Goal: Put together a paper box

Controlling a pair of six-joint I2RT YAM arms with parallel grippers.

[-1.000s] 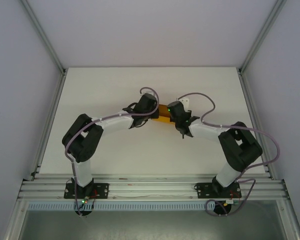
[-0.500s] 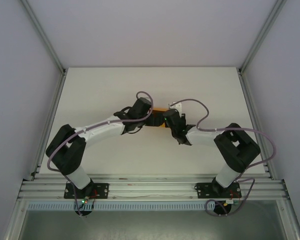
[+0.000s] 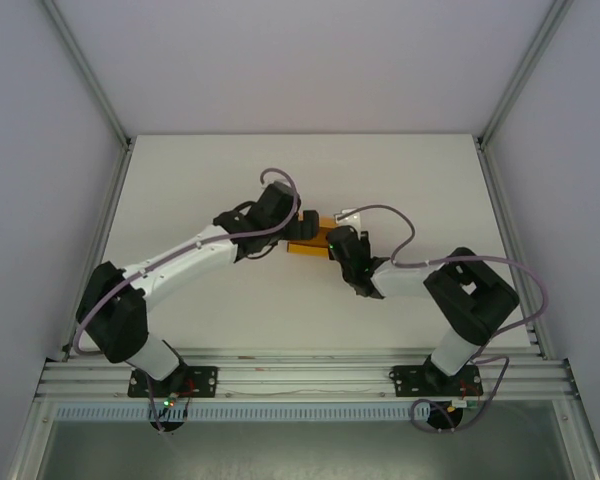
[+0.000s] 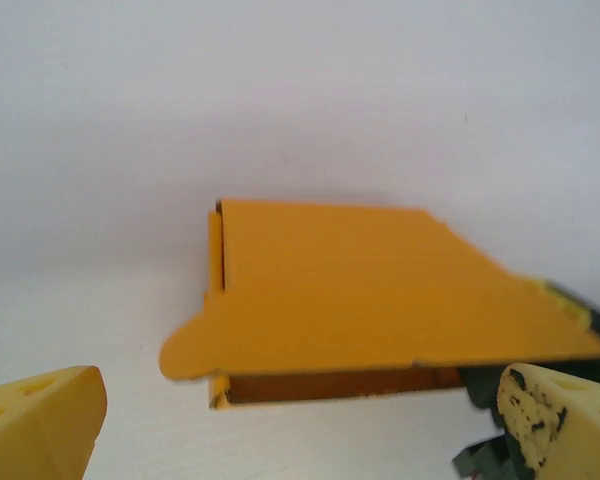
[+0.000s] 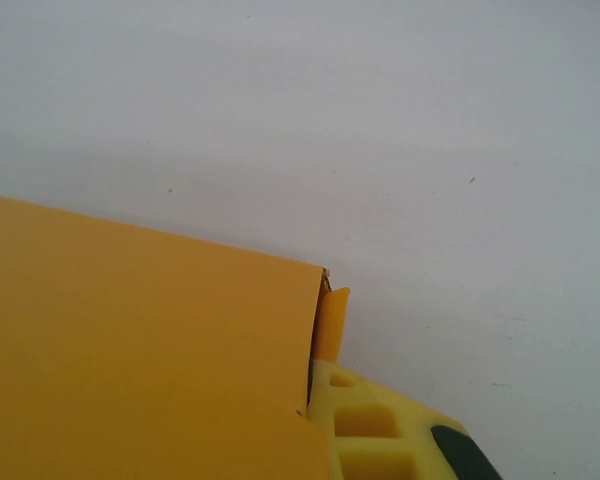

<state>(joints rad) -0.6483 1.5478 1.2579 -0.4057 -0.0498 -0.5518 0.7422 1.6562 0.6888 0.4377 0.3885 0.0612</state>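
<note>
Top view: left gripper (image 3: 295, 228), just released, gapes empty beside the paper box (image 3: 313, 248) at the middle of the table (image 3: 180, 180). Left wrist: the box's flap (image 4: 195, 345) lies unfolded ahead. Right wrist: right gripper (image 5: 320, 400) pinched shut on the box, apparently alone steadying it for regrasping.

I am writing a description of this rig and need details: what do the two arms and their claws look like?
Both the left arm and right arm have white links, bulky black joints and a loose lilac cable, on black base plates. The left claw has yellow fingers, one with black scuffs.
</note>
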